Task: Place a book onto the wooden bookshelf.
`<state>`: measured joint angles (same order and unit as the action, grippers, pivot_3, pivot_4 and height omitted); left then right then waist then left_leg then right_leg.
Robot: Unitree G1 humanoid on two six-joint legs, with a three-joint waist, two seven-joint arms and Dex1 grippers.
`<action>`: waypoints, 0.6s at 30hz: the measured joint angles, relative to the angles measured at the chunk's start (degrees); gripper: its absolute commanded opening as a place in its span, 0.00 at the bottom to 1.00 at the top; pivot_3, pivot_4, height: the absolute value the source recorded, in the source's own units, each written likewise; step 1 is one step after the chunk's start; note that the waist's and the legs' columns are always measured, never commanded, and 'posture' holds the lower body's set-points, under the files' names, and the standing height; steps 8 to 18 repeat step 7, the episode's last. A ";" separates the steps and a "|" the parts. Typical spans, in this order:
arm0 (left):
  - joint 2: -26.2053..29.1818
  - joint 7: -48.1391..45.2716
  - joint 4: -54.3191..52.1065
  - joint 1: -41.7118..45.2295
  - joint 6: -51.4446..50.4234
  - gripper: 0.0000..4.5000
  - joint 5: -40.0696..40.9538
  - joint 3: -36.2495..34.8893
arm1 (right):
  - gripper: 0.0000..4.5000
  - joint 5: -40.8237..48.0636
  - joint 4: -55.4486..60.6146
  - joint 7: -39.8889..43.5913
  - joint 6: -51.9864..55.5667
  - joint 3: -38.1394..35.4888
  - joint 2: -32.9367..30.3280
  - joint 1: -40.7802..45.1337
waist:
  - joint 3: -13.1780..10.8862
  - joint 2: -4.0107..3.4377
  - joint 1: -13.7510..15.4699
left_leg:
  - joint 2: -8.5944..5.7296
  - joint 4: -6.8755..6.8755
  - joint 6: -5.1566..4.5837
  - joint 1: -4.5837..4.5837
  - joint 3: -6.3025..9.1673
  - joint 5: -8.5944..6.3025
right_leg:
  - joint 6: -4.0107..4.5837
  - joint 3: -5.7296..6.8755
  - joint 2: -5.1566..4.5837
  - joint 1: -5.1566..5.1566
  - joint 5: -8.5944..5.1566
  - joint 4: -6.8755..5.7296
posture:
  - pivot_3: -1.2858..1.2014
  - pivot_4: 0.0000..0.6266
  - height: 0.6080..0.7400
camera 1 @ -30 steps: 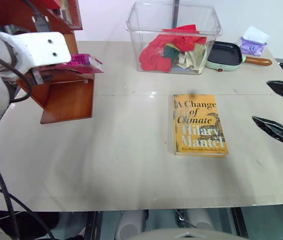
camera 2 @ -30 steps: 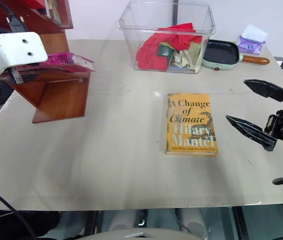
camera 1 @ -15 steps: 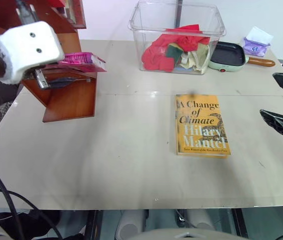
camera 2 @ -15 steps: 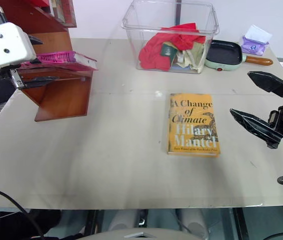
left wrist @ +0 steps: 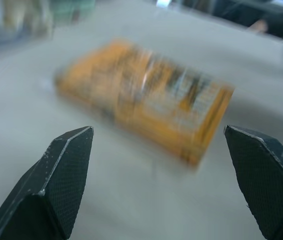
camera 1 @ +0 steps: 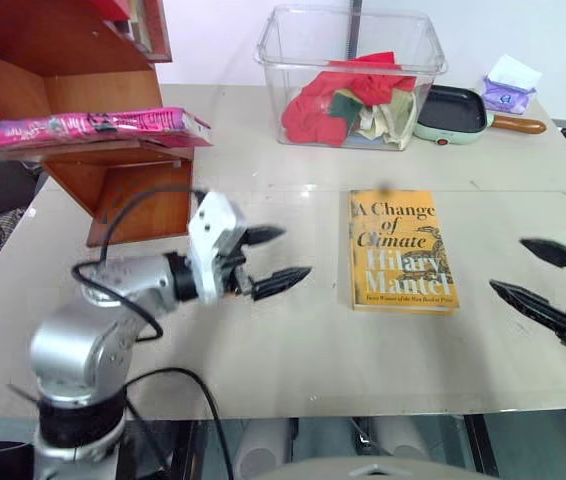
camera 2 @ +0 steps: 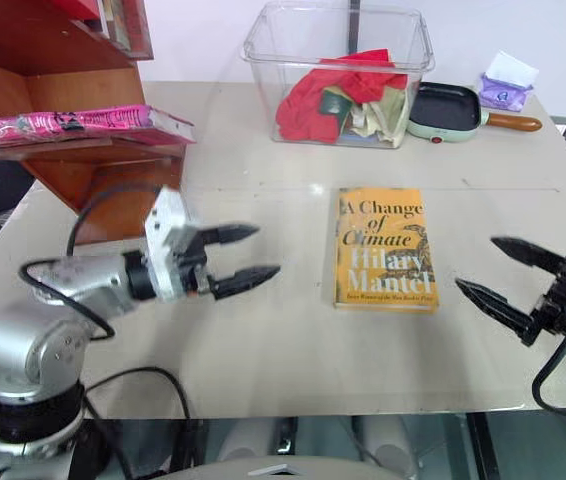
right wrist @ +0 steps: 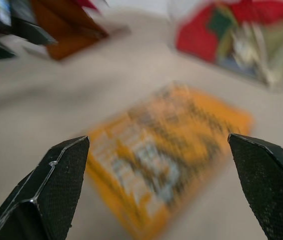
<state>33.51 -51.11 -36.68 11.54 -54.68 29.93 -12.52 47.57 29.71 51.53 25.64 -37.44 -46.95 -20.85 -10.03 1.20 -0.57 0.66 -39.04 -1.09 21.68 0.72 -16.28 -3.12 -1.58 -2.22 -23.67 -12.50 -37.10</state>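
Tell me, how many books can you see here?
2 clearly: a pink book lying on the wooden bookshelf, and an orange book flat on the table. The shelf's upper level may hold more.

The wooden bookshelf [camera 1: 58, 60] is cut off by the edge; the wrist views blur the orange book [left wrist: 146, 97].

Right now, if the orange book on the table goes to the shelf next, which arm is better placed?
Probably the left: the left gripper is open, aimed at the orange book, and on the wooden bookshelf's side.
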 measured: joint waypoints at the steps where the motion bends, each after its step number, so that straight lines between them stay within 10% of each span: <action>1: 0.67 -0.26 0.95 -2.32 2.64 0.95 -0.53 -0.46 | 1.00 -1.67 -0.01 -0.06 -0.68 -0.60 0.43 -1.39 | 0.04 -0.02 0.04 | 0.00 0.00 0.00 -0.02 -0.06 0.00 | 0.00 0.00 0.00 0.04 -0.01 0.03 | 0.52 0.24 1.00; 18: 2.95 -1.20 9.98 -11.98 14.80 0.95 -4.87 -0.20 | 1.00 -8.16 -0.92 -1.60 -2.38 -2.50 2.84 -5.53 | 0.19 0.01 0.24 | 0.01 -0.09 -0.01 -0.01 -0.10 0.00 | 0.10 -0.10 -0.01 0.10 -0.22 0.09 | 0.52 0.24 1.00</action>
